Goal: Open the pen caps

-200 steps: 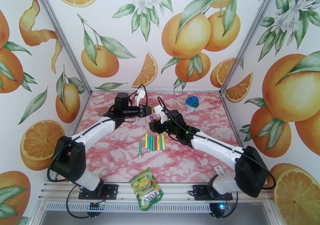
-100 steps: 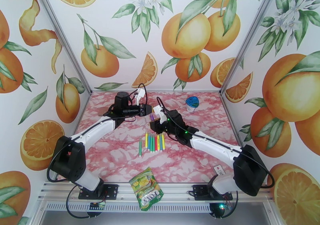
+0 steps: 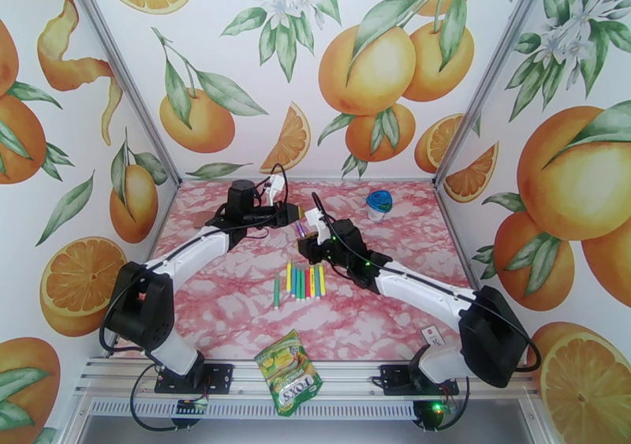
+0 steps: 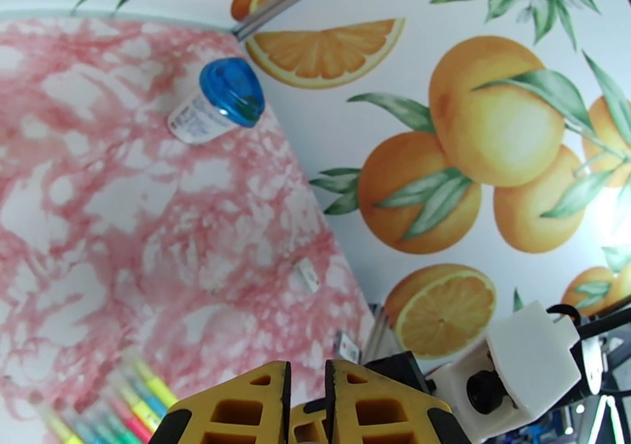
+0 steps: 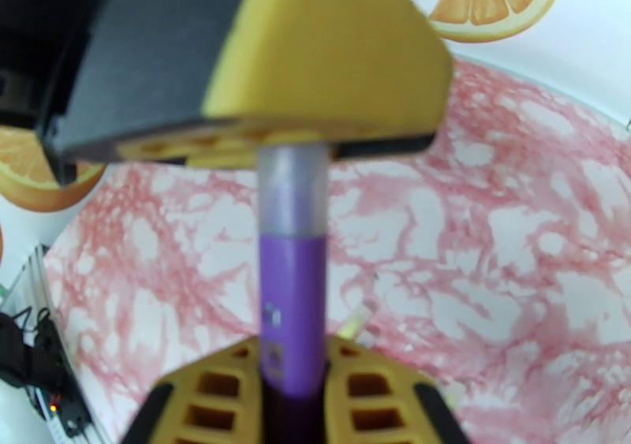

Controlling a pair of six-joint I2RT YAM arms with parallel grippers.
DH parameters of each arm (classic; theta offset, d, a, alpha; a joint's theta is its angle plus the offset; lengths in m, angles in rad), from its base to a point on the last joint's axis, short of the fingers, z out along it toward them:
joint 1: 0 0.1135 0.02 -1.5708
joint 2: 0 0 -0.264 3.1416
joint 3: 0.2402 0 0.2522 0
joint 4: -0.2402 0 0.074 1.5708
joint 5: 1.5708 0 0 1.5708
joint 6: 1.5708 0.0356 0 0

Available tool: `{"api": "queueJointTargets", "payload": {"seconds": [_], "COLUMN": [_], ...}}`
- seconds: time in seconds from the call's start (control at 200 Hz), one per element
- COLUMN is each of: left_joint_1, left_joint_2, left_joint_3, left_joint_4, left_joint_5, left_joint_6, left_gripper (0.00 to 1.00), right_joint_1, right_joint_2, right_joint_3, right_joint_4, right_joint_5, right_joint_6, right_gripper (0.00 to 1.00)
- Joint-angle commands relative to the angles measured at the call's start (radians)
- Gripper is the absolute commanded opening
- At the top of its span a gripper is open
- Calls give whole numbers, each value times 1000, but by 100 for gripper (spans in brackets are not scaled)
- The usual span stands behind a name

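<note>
A purple pen [image 5: 293,304] stands between my two grippers above the table's middle. My right gripper [image 5: 293,386] is shut on its purple barrel, yellow fingers on either side. The pen's pale upper end [image 5: 293,189] runs into my left gripper [image 5: 315,67], which is shut on it; I cannot tell whether that end is the cap. From the top view the left gripper [image 3: 295,217] and right gripper [image 3: 306,238] meet at the purple pen [image 3: 300,231]. Several more capped pens [image 3: 304,281] lie in a row on the table, a green one [image 3: 276,290] leftmost.
A round blue-lidded container [image 3: 379,203] stands at the back right, also seen as the container [image 4: 229,95] from the left wrist. A green-yellow snack packet [image 3: 290,372] lies at the near edge. Patterned walls close in the pink marble table [image 3: 221,311] on three sides.
My right gripper has closed on the purple pen's barrel. The left gripper has stayed shut and shifted only slightly.
</note>
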Motion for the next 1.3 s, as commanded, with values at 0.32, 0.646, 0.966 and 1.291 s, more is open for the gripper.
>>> {"api": "queueJointTargets", "payload": {"seconds": [0.32,0.646,0.966,1.291], "left_joint_1": [135,136,156,191], "left_joint_2": [88,-2,-43,0], "left_joint_3": [103,162,94,41], "left_joint_4": [69,-504,-744,-754], "left_joint_5": [-210,-476,-717,-806], "left_joint_6": [-89,359,554,597], "left_gripper": [0,0,0,0], "right_joint_1": [13,-52,-240,-389], "right_joint_2": [-136,-156,-70,37], "right_joint_3": [-108,-69,-6,39], "right_joint_4": [-69,-219,-408,-510], "right_joint_5": [12,187,281,339], "right_joint_6": [-57,-55,-56,-62], "right_gripper": [0,0,0,0]}}
